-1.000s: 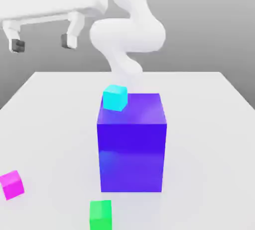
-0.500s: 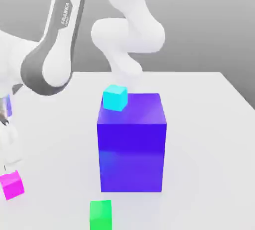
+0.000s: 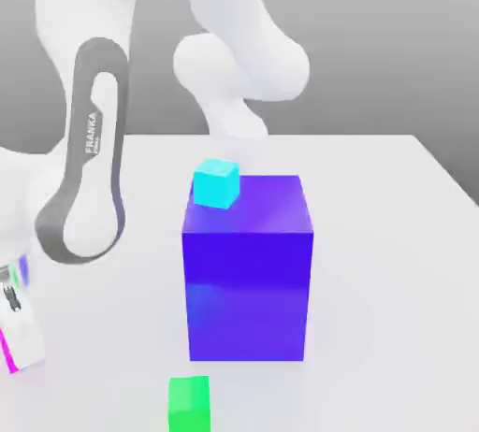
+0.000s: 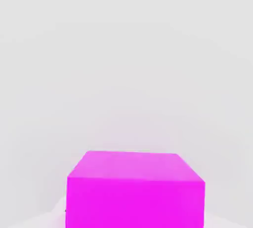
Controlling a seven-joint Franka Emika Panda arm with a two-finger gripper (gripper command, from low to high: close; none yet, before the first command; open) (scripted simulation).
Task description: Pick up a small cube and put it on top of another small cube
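My gripper [image 3: 13,352] is down at the table on the exterior view's left edge, shut on the small magenta cube [image 3: 5,351]. One white finger covers most of that cube, leaving a thin magenta strip. In the hand view the magenta cube [image 4: 136,188] sits very close, resting on the white table. A small cyan cube [image 3: 216,183] shows at the far left top corner of the big blue block [image 3: 248,271]. A small green cube [image 3: 189,402] lies on the table near the front, below the blue block.
The big blue block stands mid-table and rises well above the small cubes. The arm's grey and white link [image 3: 89,168] leans over the left side of the white table [image 3: 374,234]. Open table surface lies to the right of the blue block.
The arm swung down from high on the left to the magenta cube, and the fingers closed on it. The other cubes have not moved.
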